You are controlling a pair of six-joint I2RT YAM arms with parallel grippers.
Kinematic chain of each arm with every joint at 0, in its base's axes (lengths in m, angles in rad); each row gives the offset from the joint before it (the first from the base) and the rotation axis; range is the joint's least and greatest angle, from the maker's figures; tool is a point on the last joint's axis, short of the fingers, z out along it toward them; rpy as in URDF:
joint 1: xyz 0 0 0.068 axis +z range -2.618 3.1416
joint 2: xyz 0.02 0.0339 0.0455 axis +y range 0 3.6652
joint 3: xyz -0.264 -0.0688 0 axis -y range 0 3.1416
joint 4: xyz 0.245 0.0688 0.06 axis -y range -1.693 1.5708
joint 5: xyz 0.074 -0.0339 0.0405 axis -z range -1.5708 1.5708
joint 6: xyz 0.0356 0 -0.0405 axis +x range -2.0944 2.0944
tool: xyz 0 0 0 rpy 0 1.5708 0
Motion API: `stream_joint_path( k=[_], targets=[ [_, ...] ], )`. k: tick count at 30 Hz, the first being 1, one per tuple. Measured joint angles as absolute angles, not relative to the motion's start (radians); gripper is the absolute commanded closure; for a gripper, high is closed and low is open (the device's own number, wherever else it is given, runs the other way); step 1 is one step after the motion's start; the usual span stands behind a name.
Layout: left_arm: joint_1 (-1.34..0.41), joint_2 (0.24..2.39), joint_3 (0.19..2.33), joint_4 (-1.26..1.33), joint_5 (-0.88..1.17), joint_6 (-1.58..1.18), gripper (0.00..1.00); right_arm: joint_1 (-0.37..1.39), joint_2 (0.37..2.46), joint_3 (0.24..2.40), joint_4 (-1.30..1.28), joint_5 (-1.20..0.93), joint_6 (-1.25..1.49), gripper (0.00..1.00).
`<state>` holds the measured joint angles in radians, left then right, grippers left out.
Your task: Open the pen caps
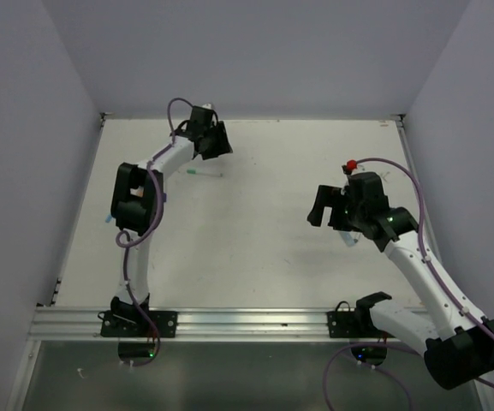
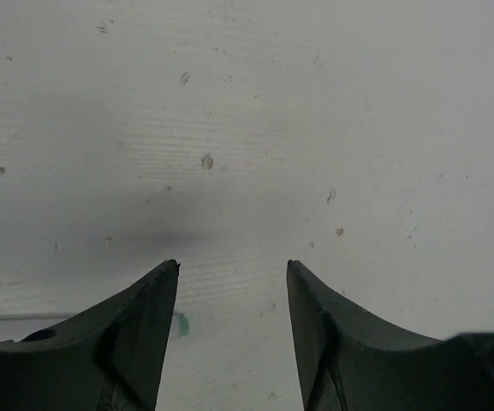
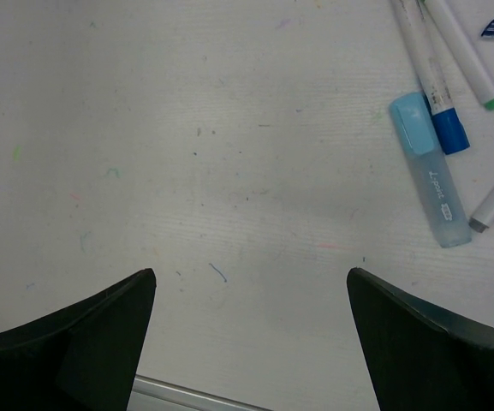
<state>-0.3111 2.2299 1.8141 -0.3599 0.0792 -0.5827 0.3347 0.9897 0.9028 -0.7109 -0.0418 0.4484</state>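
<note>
Lying at two o'clock from the right gripper, jaws spread wide: light blue cap and dark blue cap, long axes running eleven to five. Hanging well apart from these, also spread: left gripper.

The middle of the table lies bare between the two arms. The right gripper has its jaws wide over bare surface. Pens and a highlighter lie close together to its upper right. The left gripper, jaws apart, faces bare table, with the far wall close by and a lone pen near.
</note>
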Motion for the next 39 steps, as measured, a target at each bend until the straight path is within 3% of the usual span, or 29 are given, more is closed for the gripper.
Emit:
stream_joint_path(
  k=[16, 28, 39],
  targets=[
    [-0.316, 2.230, 1.679, -0.344, 0.114, -0.583, 0.40, 0.335, 1.000, 0.905, -0.717, -0.038, 0.444, 0.01],
    [-0.316, 2.025, 1.417, -0.361, 0.084, -0.521, 0.36, 0.335, 1.008, 0.907, -0.714, -0.043, 0.443, 0.01],
    [-0.316, 1.703, 1.282, -0.358, -0.013, -0.455, 0.33, 0.335, 1.008, 0.907, -0.708, -0.043, 0.436, 0.01]
  ],
)
